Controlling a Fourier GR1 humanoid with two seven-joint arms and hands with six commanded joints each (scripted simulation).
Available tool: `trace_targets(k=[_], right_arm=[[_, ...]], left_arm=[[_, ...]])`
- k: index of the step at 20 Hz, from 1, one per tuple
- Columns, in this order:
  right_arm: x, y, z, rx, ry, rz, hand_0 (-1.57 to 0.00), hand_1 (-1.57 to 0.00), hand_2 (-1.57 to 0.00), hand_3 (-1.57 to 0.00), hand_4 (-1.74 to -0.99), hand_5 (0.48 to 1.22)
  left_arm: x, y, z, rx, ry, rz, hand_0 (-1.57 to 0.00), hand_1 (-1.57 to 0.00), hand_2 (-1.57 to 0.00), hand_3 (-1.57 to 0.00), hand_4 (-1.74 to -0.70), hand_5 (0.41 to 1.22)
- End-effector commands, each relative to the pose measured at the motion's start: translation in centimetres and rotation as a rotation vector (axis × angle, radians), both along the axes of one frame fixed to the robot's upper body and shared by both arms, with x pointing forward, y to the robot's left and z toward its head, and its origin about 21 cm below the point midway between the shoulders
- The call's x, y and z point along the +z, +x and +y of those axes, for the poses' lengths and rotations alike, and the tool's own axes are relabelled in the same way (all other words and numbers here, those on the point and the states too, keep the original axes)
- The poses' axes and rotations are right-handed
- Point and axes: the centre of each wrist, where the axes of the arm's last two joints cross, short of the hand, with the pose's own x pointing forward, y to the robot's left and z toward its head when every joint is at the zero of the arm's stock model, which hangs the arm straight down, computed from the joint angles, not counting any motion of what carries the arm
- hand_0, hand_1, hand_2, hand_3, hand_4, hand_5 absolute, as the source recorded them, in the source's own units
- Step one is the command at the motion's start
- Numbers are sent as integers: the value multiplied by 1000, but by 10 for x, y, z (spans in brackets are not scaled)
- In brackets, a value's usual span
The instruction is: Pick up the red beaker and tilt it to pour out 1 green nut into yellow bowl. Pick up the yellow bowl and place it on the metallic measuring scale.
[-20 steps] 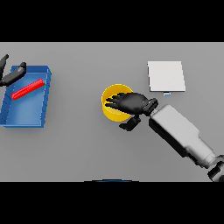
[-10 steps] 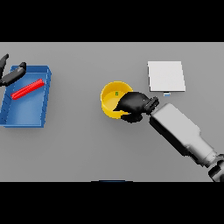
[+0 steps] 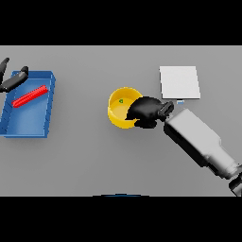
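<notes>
The yellow bowl (image 3: 118, 108) stands at the table's middle with a small green nut (image 3: 121, 100) inside it. My right hand (image 3: 147, 111) grips the bowl's right rim, fingers curled over the edge. The red beaker (image 3: 30, 96) lies on its side in a blue tray (image 3: 28, 124) at the far left. My left hand (image 3: 13, 80) hovers at the tray's upper left corner, fingers relaxed and holding nothing. The metallic measuring scale (image 3: 179, 82) is a pale square plate at the upper right, a short way beyond my right hand.
My right forearm (image 3: 198, 141) runs diagonally from the lower right corner toward the bowl. Bare grey table lies between the tray and the bowl.
My right hand, spread over the bowl a second ago, has curled its fingers onto the bowl's right rim. The bowl has shifted slightly, while the tray, beaker and left hand have stayed in place.
</notes>
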Motion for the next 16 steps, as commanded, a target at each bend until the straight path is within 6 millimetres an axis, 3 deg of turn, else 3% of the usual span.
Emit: trace_targets(k=[1, 6, 7, 11, 16], right_arm=[[7, -1, 2, -12, -5, -2, -1522, -1520, -1415, -1185, -1724, 1209], [38, 0, -9, -50, -13, -36, -1555, -1554, -1491, -1153, -1735, 1217], [43, 1, -13, -65, -15, -51, -1558, -1558, -1451, -1204, -1736, 1218], [52, -5, -19, -97, -24, -86, -1566, -1566, -1491, -1182, -1739, 1219], [71, 8, -40, -191, -16, -155, -1545, -1569, -1487, -1183, -1740, 1220]], left_arm=[[-1, -1, -2, -4, 0, 1, 1, 1, 1, 1, -778, 704], [3, 0, -2, -10, 0, -14, 1, 1, 1, 1, -776, 702], [2, 1, -2, -9, -6, -9, 1, 1, 1, 1, -780, 702], [5, 0, 5, -2, -22, -19, 1, 1, 1, 1, -798, 702], [6, 0, -1, -4, -45, -8, 1, 1, 1, 1, -820, 717]])
